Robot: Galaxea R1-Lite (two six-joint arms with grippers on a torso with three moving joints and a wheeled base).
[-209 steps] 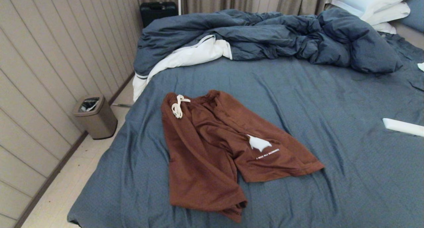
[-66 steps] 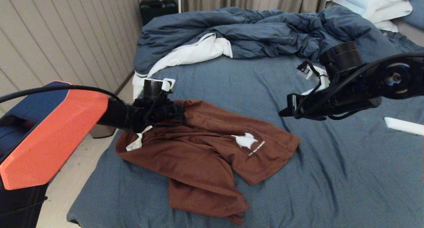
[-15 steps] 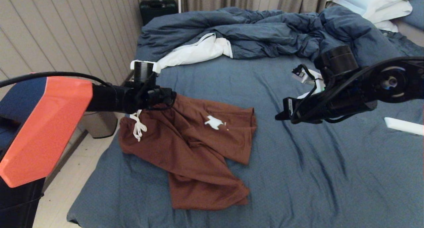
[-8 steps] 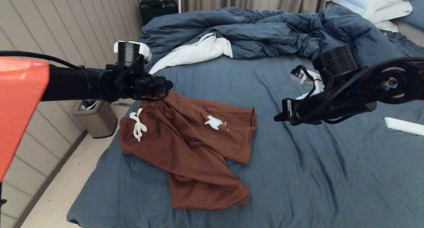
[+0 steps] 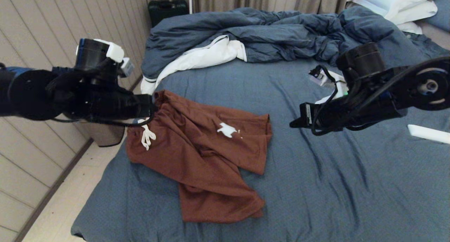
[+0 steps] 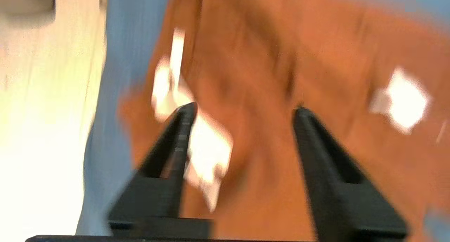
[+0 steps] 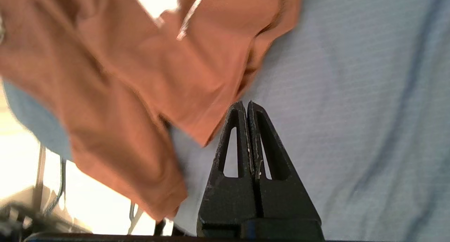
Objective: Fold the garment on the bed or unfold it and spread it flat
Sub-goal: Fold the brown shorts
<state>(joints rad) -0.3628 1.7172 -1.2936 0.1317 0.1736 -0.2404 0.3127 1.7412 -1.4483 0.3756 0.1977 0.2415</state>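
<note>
The rust-brown shorts [image 5: 200, 154] lie rumpled on the slate-blue bed [image 5: 351, 185], waistband and white drawstring [image 5: 146, 136] at the left, one leg folded over so the white logo [image 5: 227, 130] faces up. My left gripper [image 5: 149, 106] hovers at the waistband's left end; in its wrist view the left gripper [image 6: 244, 110] is open over the shorts [image 6: 281, 77], nothing between its fingers. My right gripper [image 5: 295, 122] hangs above bare sheet just right of the shorts. In the right wrist view the right gripper [image 7: 245, 104] is shut and empty, near a leg hem [image 7: 197, 94].
A rumpled blue duvet [image 5: 281, 34] with white lining [image 5: 207, 56] fills the far side, white pillows [image 5: 397, 3] at the far right. A flat white object [image 5: 427, 133] lies at the bed's right edge. A bin [image 5: 102, 138] and a black case [image 5: 167, 10] stand on the floor left.
My left arm has drawn back to the left and its gripper has let go of the waistband, standing open. The shorts have settled. The right arm has moved in over the bed.
</note>
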